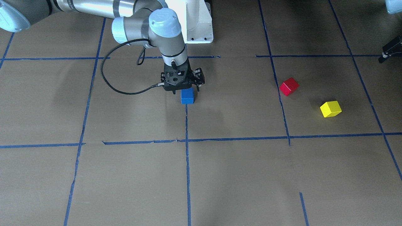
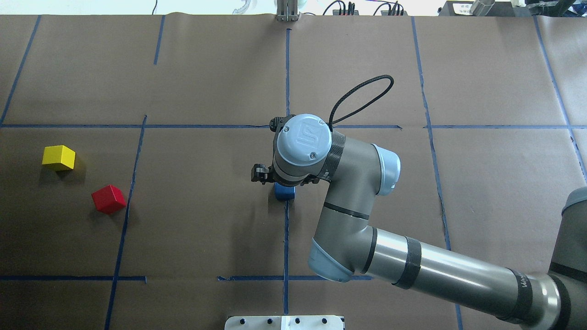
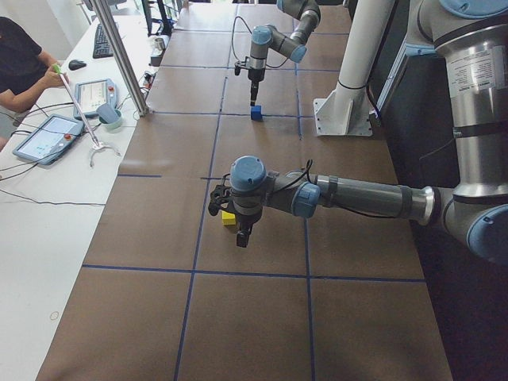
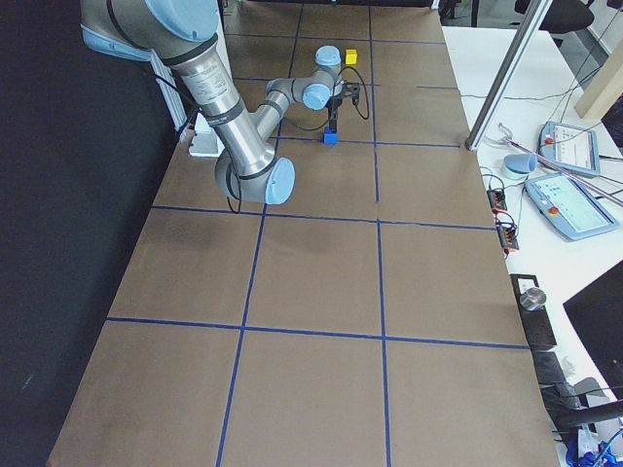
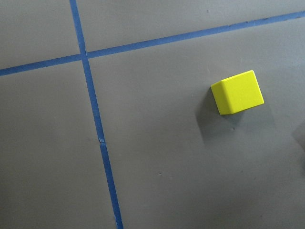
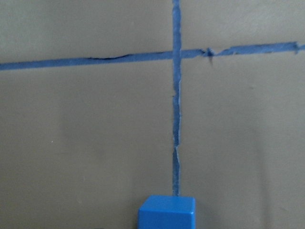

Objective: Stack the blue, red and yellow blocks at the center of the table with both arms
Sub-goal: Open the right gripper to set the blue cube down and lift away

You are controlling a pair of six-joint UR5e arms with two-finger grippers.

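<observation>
The blue block (image 1: 187,96) rests on the table (image 1: 238,175) partway along the centre tape line. Directly over it my right gripper (image 1: 185,90) points down, open, with its fingers spread wider than the block and their tips near its top. The right wrist view shows only the block's top (image 6: 167,212) at the bottom edge. The red block (image 1: 289,86) and the yellow block (image 1: 330,109) lie apart on my left side. My left gripper (image 3: 241,235) hovers high near the yellow block (image 5: 237,92). I cannot tell whether it is open or shut.
The white pedestal base (image 1: 198,28) stands behind the blue block. Beyond the table's far edge a side bench holds tablets (image 3: 46,136) and a metal pole (image 3: 123,55), with a person's arm (image 3: 24,79) there. Cables loop from the right wrist (image 2: 362,98).
</observation>
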